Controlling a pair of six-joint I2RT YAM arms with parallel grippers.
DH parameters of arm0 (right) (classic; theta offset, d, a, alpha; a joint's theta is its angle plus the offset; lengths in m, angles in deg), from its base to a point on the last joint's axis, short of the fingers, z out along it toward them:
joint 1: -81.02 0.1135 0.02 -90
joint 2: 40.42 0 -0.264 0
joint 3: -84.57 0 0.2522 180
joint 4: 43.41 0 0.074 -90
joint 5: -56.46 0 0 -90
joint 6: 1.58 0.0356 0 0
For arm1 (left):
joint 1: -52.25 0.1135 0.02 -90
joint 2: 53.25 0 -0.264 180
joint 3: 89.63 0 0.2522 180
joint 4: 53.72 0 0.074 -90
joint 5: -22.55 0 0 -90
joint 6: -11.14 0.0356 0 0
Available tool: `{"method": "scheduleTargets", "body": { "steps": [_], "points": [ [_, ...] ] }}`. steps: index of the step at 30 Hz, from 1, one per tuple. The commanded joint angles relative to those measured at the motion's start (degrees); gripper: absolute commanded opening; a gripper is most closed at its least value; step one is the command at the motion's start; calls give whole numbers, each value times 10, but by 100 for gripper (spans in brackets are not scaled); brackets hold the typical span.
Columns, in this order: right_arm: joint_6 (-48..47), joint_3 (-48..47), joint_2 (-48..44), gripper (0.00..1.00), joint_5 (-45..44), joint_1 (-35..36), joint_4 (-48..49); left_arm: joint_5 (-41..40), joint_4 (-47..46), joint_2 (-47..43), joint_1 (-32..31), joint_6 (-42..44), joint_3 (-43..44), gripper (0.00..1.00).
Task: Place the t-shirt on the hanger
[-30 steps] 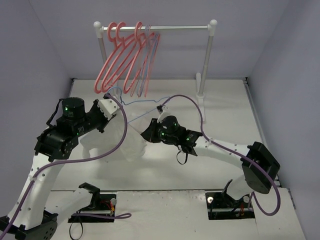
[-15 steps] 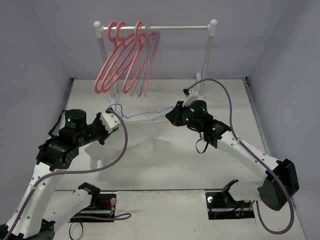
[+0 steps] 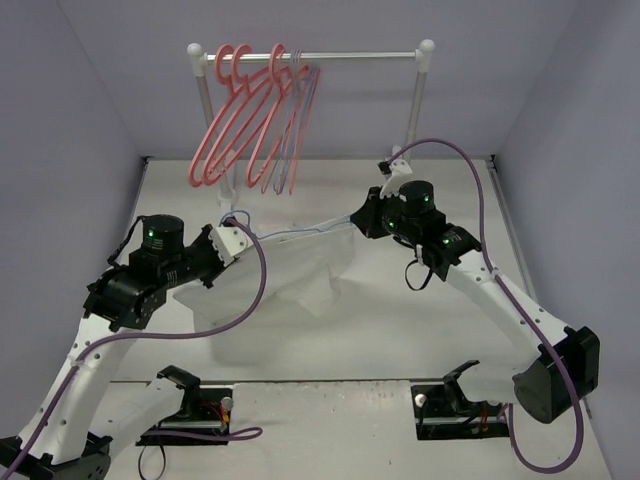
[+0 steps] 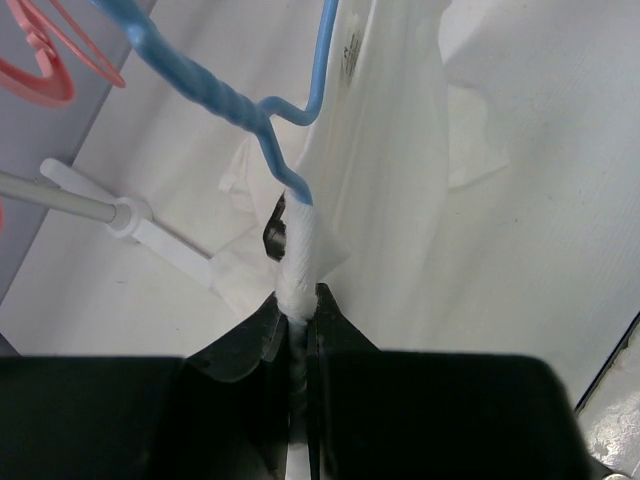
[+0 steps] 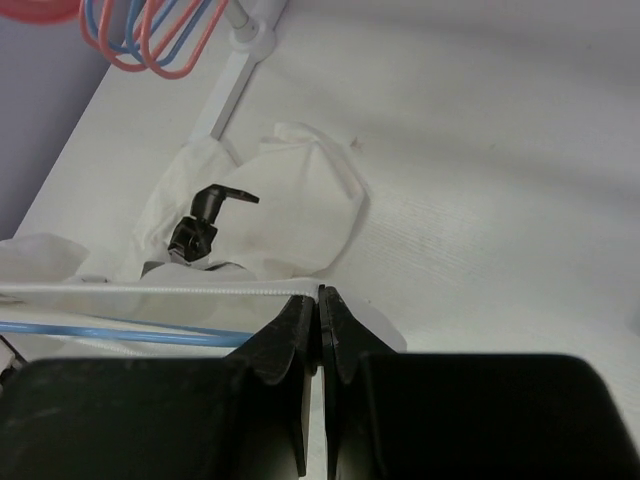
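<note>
The white t-shirt [image 3: 290, 285] hangs stretched between my two grippers above the table. The thin light-blue hanger [image 3: 300, 231] runs along its top edge. My left gripper [image 3: 232, 240] is shut on a bunched roll of the t-shirt [image 4: 400, 200]. The hanger's blue shoulder wire disappears into that roll just above the left gripper [image 4: 298, 300]. My right gripper [image 3: 365, 218] is shut on the shirt's stitched edge. In the right wrist view the right gripper [image 5: 320, 296] pinches that edge, with the blue hanger wire [image 5: 120, 331] just below it and the t-shirt [image 5: 290, 215] behind.
A white clothes rack [image 3: 415, 110] stands at the back of the table with several pink-red hangers [image 3: 240, 120] on its left end. Its foot [image 5: 250, 30] and hanger bottoms [image 5: 150, 40] show at the top of the right wrist view. Grey walls close in both sides.
My right gripper has swung right and toward the back, pulling the shirt's edge out and stretching the cloth wide along the hanger. The left arm has moved slightly lower.
</note>
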Motion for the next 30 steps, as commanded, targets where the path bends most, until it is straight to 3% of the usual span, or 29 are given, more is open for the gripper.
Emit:
{"method": "scheduleTargets", "body": {
  "steps": [1,9,16,21,25,28,30],
  "points": [
    [-69,-64,-13,0,-49,-34,-29,-56,22,15,-1,29,34,0],
    [-80,-173,24,0,9,-6,-53,-89,26,102,-41,45,147,0],
    [-135,-403,116,0,-5,86,-107,-100,25,193,-92,75,355,0],
    [-143,-528,170,0,7,118,-112,-81,25,219,-102,93,420,0],
    [-139,-568,176,0,-11,148,-112,-114,22,218,-107,84,421,0],
    [-151,-530,165,0,-38,168,-111,-163,15,206,-107,75,378,0],
    [-150,-496,163,0,-50,168,-111,-141,-9,186,-107,55,345,0]
  ]
}}
